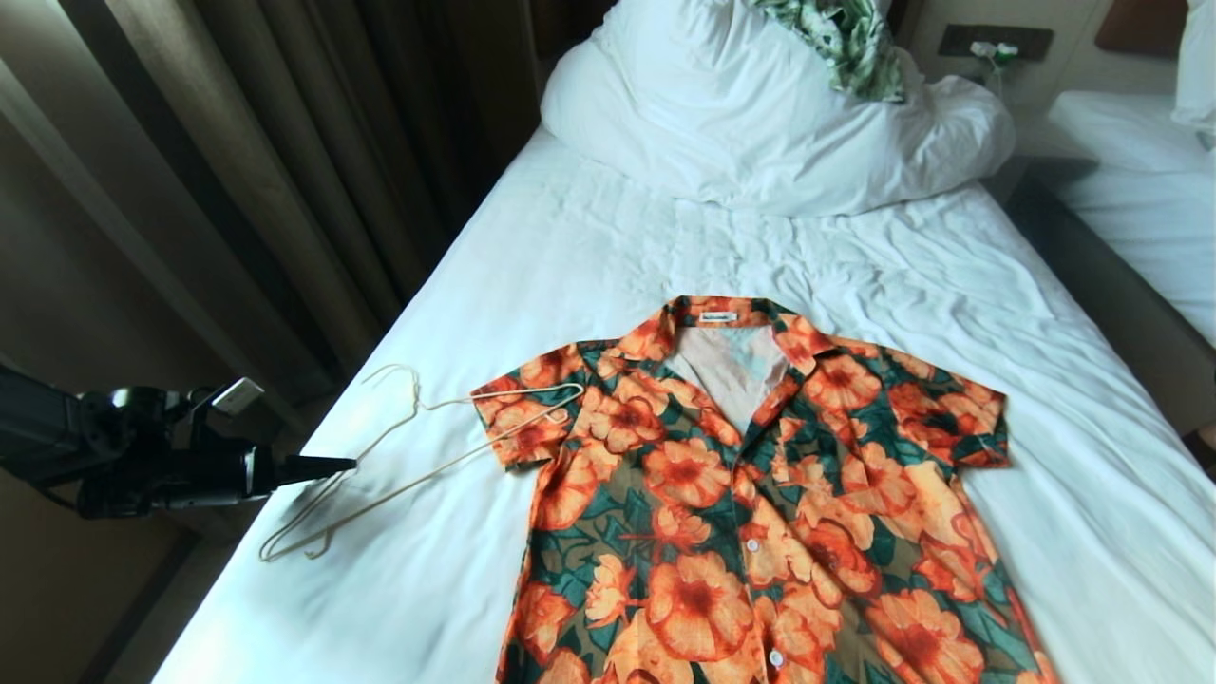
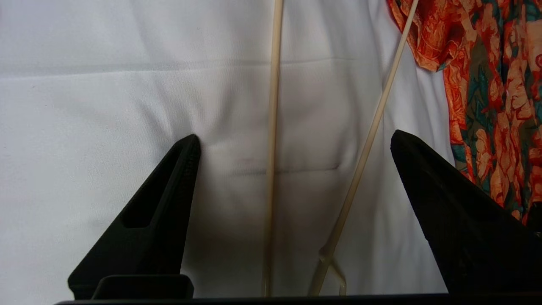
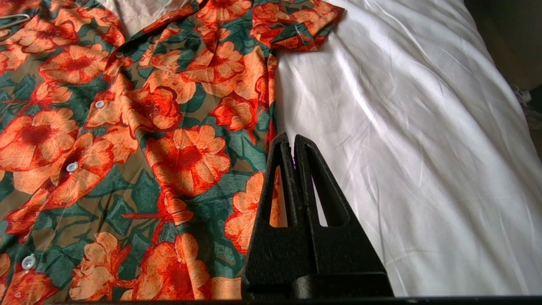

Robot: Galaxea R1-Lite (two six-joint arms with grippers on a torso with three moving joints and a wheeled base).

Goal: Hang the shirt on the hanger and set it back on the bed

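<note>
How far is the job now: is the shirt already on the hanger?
Not yet. The shirt lies flat on the bed. The hanger lies beside it, one end over a sleeve. The open left gripper straddles its wires, grasping nothing. Hanging and setting back remain.

Head high; wrists near shirt (image 1: 760, 513)

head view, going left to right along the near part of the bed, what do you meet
left gripper → hanger → shirt → bare white sheet of the bed
</note>
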